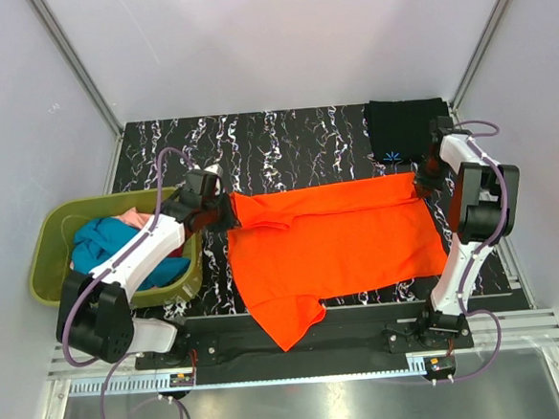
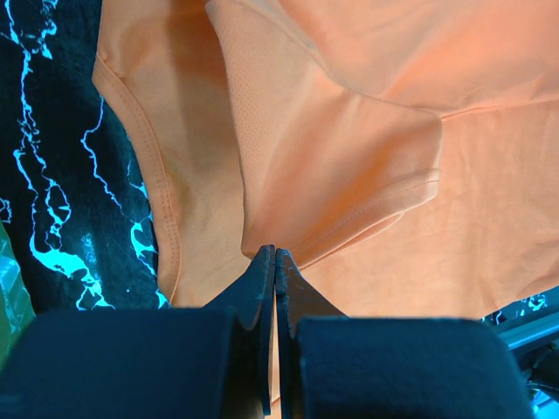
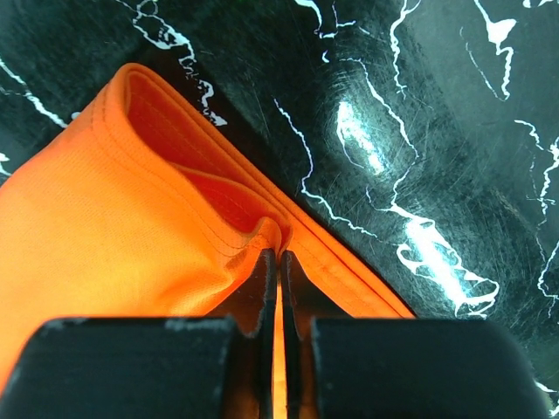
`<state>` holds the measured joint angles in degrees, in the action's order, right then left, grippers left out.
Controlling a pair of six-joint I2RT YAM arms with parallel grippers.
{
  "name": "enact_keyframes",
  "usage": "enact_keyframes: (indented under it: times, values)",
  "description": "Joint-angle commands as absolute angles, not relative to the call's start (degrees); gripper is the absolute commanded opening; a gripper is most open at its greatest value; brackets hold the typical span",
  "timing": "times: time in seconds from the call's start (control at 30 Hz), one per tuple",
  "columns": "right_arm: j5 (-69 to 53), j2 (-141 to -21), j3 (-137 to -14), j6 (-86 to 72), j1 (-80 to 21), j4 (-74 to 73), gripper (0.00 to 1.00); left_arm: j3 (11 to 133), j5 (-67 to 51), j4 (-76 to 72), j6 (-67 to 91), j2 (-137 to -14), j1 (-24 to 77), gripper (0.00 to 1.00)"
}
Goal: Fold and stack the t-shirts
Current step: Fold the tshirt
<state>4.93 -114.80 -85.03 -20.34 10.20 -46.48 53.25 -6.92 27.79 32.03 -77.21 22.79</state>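
Two grippers are each pressed together on the same garment. The left gripper (image 2: 272, 253) has its fingers meeting tip to tip, with a pinch of the orange t-shirt (image 1: 344, 243) caught between them. Creases in the cloth fan away from that pinch, and a hemmed sleeve edge lies just beyond it. The right gripper (image 3: 278, 255) is likewise clamped, nipping a doubled-over hem at the shirt's far right corner, where the stitched edge curls up off the surface.

From above, the orange shirt lies spread across the middle of the black marbled table (image 1: 285, 147), stretched between the two grippers along its far edge. One sleeve hangs toward the near edge of the table, close to the arms' bases. The left arm reaches in from beside the basket, and the right arm bends in from the right side.

Beyond the right gripper, a folded black t-shirt (image 1: 403, 124) sits in the far right corner of the table, a small light-blue mark (image 1: 394, 154) on its near side. At the left, an olive-green basket (image 1: 48, 254) holds a teal t-shirt (image 1: 104, 243) and a bit of pink cloth (image 1: 136, 218), bunched together.
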Motion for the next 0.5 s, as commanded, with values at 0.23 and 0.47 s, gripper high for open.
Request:
enact_keyframes:
  times: [0.23, 0.47]
  values:
    - [5.71, -116.54, -85.87, -21.27, 10.55, -47.55, 0.07, 50.36, -8.35, 26.1, 34.1, -78.57, 23.03, 0.0]
    - [4.92, -116.28, -86.92, -21.36, 10.55, -48.78, 0.22, 53.25, -2.04, 31.81, 31.99, -76.47, 23.38, 0.73]
